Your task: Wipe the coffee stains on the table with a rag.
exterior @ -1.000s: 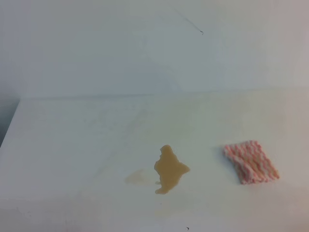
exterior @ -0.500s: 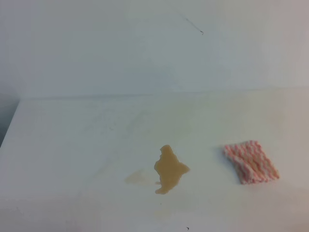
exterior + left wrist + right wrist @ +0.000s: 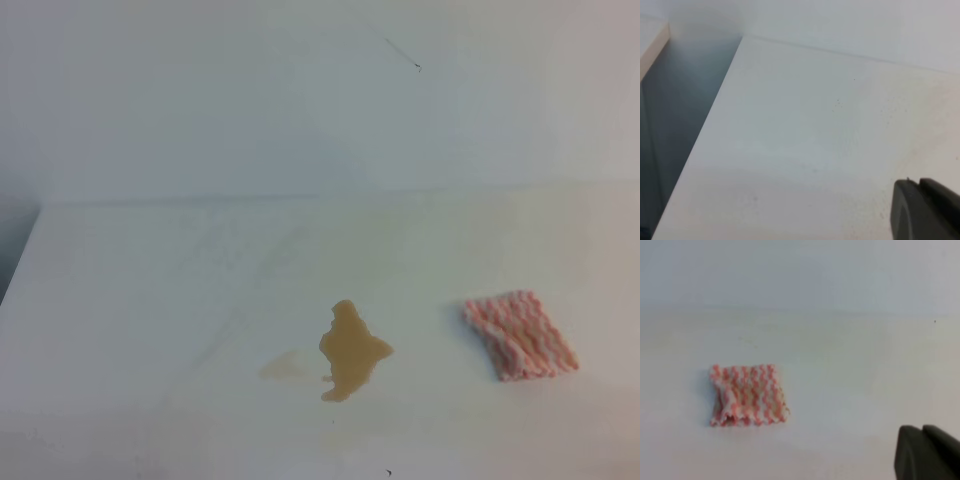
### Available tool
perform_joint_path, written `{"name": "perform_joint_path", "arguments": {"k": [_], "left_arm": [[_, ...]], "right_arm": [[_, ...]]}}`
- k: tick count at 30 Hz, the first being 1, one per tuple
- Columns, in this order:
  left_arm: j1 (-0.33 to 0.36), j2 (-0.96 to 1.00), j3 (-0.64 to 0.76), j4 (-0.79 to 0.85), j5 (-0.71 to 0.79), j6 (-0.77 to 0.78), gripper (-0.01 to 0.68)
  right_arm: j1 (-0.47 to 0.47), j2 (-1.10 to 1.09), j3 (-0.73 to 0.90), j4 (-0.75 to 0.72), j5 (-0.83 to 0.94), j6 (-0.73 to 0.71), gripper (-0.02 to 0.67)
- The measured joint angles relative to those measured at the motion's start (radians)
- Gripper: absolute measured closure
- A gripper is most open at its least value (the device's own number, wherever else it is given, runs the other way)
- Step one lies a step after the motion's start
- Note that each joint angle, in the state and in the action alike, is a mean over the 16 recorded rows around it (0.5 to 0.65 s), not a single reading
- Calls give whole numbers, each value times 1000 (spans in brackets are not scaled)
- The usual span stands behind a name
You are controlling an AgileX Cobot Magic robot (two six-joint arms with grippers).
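Note:
The coffee stains are a tan-brown puddle (image 3: 350,352) with a fainter pale beige smear (image 3: 283,366) just to its left, near the front of the white table (image 3: 150,300). The pink-and-white zigzag rag (image 3: 519,334) lies folded flat to the right of the puddle, apart from it. It also shows in the right wrist view (image 3: 748,395), left of centre. No gripper shows in the exterior view. Only a dark piece of the left gripper (image 3: 926,210) and of the right gripper (image 3: 928,452) shows at each wrist view's bottom right corner. Their jaws are hidden.
A white wall (image 3: 300,90) rises behind the table. The table's left edge (image 3: 705,135) drops to a dark gap, with a pale surface (image 3: 652,42) beyond it.

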Motion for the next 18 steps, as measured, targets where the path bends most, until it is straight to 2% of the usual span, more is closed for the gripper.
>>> {"name": "perform_joint_path", "arguments": {"k": [18], "left_arm": [[0,0,0,0,0,0,672]], "right_arm": [[0,1,-2,13,-59,0,652]]}}
